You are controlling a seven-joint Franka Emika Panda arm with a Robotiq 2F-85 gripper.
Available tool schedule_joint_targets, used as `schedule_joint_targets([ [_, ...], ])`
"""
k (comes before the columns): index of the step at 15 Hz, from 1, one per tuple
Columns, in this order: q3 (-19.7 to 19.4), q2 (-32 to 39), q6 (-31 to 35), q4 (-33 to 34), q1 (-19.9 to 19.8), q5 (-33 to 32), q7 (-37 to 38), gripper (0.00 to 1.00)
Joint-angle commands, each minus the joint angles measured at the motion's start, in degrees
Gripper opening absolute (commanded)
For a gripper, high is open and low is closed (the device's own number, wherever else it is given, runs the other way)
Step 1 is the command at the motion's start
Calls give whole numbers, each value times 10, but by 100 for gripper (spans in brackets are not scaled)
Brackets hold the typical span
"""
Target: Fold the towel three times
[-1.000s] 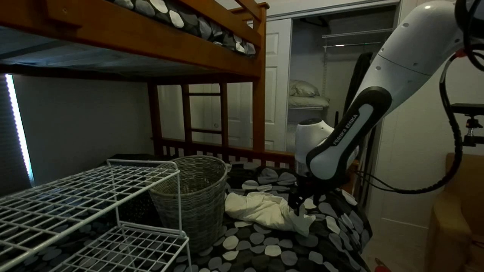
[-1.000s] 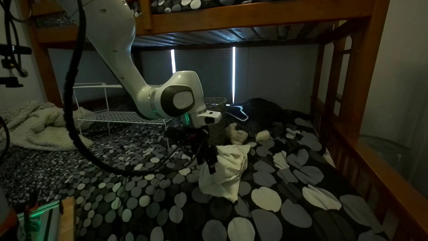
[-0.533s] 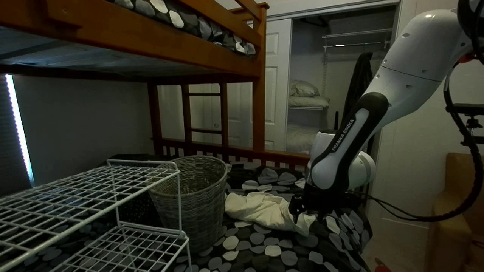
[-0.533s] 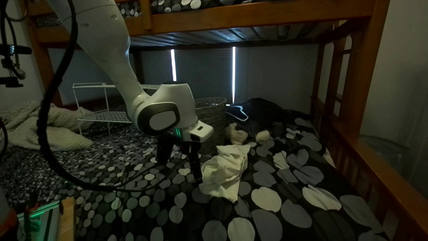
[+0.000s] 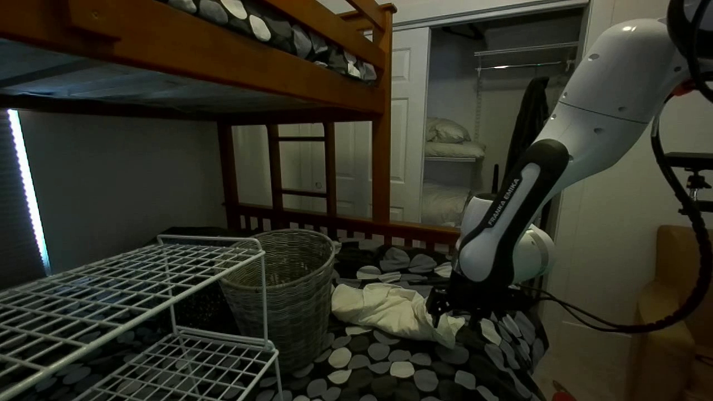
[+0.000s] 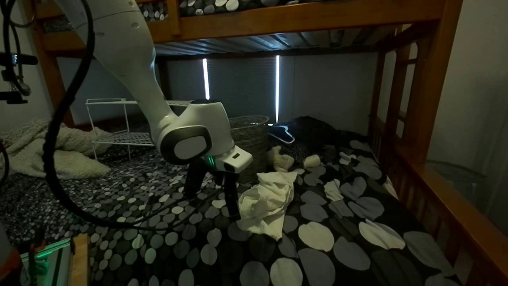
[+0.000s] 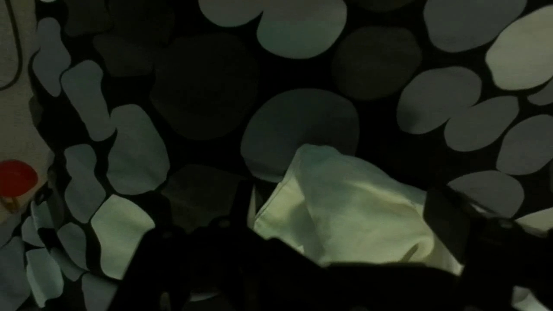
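Along the bottom of the wrist view we record the Robotiq gripper (image 7: pixel 343 198), its fingers (image 7: pixel 448 217) standing well apart, with one end of the cream towel (image 7: pixel 363 216) between them. Contact: we cannot tell. The towel lies rumpled on the dotted bedspread (image 6: pixel 315 237). Beyond it, in an exterior view, we note the wicker basket (image 6: pixel 256 139), upright, near the towel; farthest back, a window blind (image 6: pixel 242 87) with bright strips (image 6: pixel 277 89) down both sides.

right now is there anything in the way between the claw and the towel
Nothing visible: in the wrist view the claw is open, and one end of the towel shows between its parted jaws. The wicker basket stands by the towel's other end, not between them.
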Motion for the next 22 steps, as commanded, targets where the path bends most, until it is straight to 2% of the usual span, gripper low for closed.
schedule_joint_targets([
  [1, -24, 24, 8, 27, 13, 12, 39, 100],
  [2, -37, 30, 15, 36, 16, 8, 52, 100],
  [4, -11, 30, 12, 46, -3, 47, 33, 100],
  [7, 81, 17, 10, 52, -62, 145, -51, 100],
  [9, 125, 17, -2, 67, -92, 203, -101, 100],
  [11, 133, 28, 11, 78, -101, 224, -114, 100],
  [12, 120, 37, 17, 82, -94, 211, -102, 100],
  [15, 117, 55, 12, 91, -102, 210, -98, 100],
  [22, 142, 116, 7, 115, -134, 220, -104, 100],
])
